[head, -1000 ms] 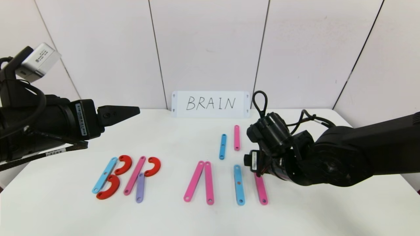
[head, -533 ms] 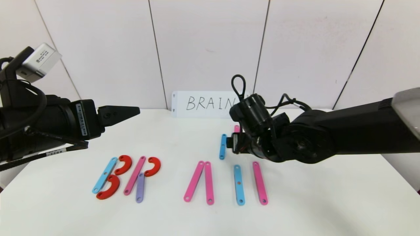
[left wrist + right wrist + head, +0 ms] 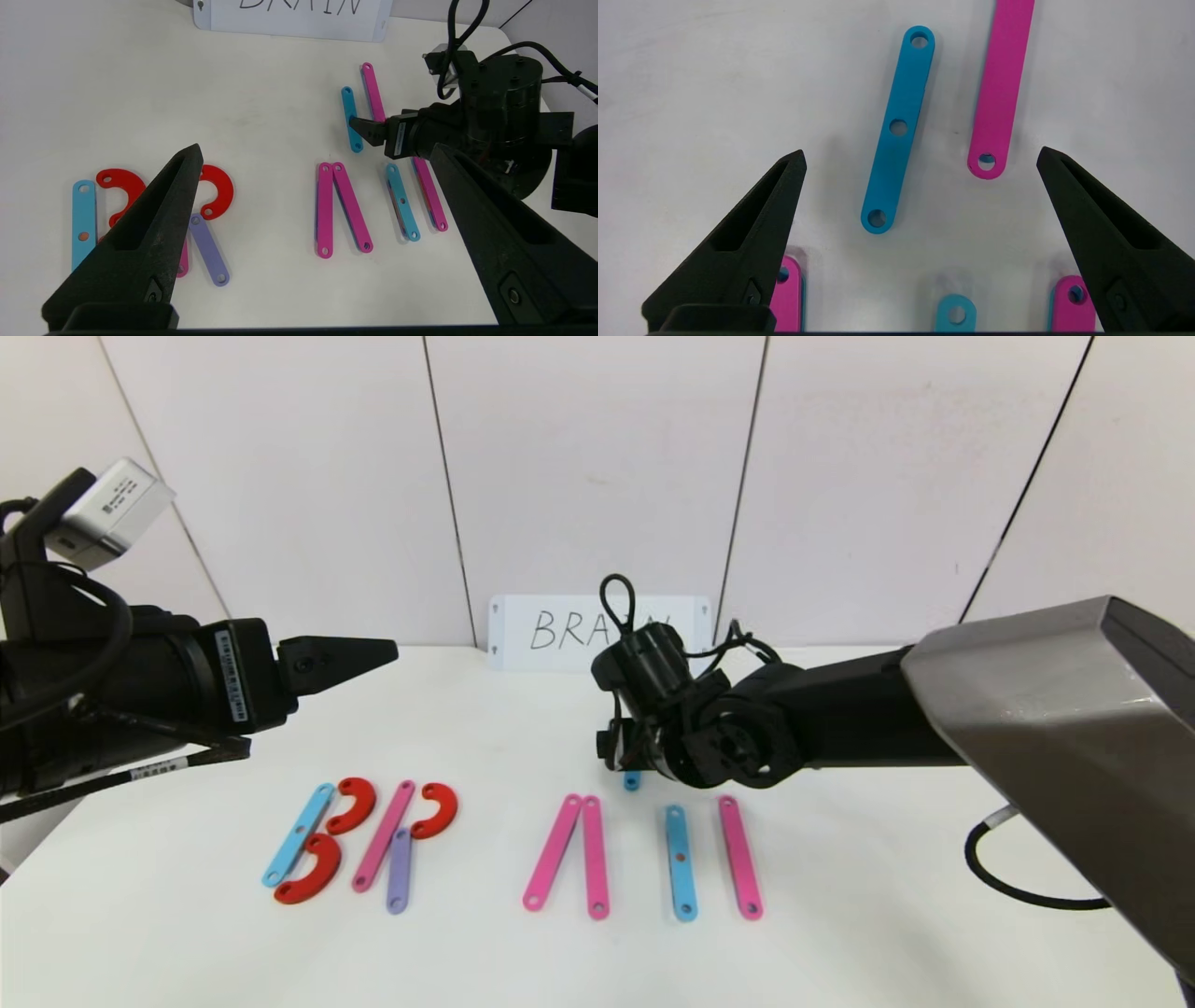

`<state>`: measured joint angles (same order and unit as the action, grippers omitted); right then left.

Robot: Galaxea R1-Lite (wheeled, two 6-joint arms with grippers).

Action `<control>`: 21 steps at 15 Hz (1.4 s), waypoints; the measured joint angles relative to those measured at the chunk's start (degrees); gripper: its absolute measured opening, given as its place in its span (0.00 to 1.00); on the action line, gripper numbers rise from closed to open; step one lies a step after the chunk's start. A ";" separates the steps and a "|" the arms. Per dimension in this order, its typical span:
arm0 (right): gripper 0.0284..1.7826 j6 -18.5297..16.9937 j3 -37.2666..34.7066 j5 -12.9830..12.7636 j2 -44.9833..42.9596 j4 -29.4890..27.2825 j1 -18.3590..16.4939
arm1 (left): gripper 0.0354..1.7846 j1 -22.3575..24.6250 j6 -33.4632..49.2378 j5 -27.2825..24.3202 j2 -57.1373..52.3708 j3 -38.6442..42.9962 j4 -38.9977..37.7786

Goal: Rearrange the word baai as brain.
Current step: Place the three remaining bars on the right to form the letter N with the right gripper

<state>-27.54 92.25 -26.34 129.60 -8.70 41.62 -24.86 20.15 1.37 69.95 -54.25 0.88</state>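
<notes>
A white table [image 3: 934,943] fills the foreground, its top smooth and evenly lit. Behind the table stands a wall [image 3: 588,467] of pale panels split by thin dark seams. A white card [image 3: 551,630] with black handwriting leans against the wall at the table's far edge.

Blue strip [image 3: 898,128] between spread fingers [image 3: 752,233]

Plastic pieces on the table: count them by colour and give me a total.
pink strips: 5
blue strips: 3
purple strip: 1
red curves: 3
Total: 12
</notes>
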 joint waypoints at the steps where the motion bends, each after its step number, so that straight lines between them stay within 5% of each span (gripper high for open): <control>1: 0.97 0.23 0.72 0.00 1.02 -0.02 0.00 | 0.95 0.00 0.00 0.01 0.00 0.00 0.02; 21: 0.97 0.20 8.52 0.39 9.02 -0.06 0.28 | 0.95 -0.02 0.02 -0.07 0.37 0.11 0.06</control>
<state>-27.34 100.77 -25.95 138.62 -8.77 41.90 -24.88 20.18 1.29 70.32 -54.14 0.94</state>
